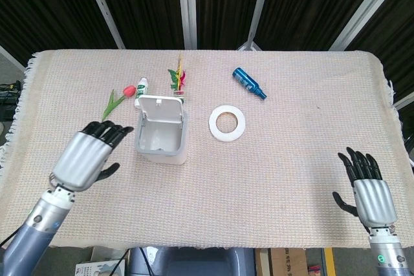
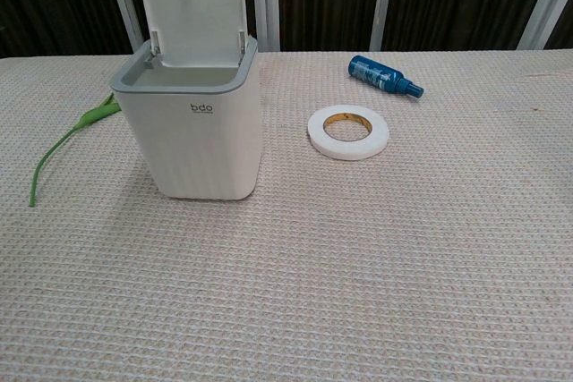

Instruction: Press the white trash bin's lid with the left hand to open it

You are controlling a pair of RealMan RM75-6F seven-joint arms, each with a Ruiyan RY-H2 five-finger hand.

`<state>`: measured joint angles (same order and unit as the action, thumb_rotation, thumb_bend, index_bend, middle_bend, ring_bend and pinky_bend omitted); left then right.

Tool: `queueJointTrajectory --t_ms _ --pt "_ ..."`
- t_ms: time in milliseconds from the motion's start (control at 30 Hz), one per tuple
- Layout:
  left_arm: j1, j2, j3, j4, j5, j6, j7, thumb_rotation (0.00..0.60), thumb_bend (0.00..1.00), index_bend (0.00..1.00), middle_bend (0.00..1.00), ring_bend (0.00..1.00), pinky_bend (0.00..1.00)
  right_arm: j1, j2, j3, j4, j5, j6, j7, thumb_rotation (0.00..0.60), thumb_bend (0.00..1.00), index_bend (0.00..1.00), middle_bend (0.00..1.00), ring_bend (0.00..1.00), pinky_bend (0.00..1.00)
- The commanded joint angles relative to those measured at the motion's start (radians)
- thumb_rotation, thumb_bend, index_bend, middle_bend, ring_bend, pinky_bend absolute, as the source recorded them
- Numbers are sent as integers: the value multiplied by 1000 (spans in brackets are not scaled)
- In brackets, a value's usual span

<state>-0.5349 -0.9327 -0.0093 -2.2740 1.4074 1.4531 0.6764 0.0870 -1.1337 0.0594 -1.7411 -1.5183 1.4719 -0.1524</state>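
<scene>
Your left hand [image 1: 87,154] is hovering empty, fingers spread, just beside the white trash bin [image 2: 192,124] sitting left of centre on the desk [image 1: 291,134], whose light, stiff, sprung lid [image 2: 192,12] is standing upright, likely needing only a fingertip press on top, no grip.

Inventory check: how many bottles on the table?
2. A blue bottle lies at the far side, right of centre, beyond the tape roll. A small white bottle lies behind the open trash bin, partly hidden by its lid.
</scene>
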Motion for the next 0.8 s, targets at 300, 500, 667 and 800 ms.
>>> queueJointTrajectory --t_ms 300,500,667,800 --pt "346 6 185 308 205 293 -344 600 208 205 210 151 192 3 -7 -6 3 -18 3 -14 600 268 121 19 0 0" --pt "425 -33 192 417 138 305 -494 600 171 203 149 35 121 -2 0 -10 3 -29 13 -1 600 268 121 19 0 0" --pt "445 -47 174 480 121 290 -582 600 170 200 122 0 59 -1 5 -13 5 -38 13 12 600 268 121 19 0 0" --pt "454 -53 150 514 139 309 -603 600 170 200 123 0 56 0 3 -14 7 -51 20 22 600 267 121 19 0 0"
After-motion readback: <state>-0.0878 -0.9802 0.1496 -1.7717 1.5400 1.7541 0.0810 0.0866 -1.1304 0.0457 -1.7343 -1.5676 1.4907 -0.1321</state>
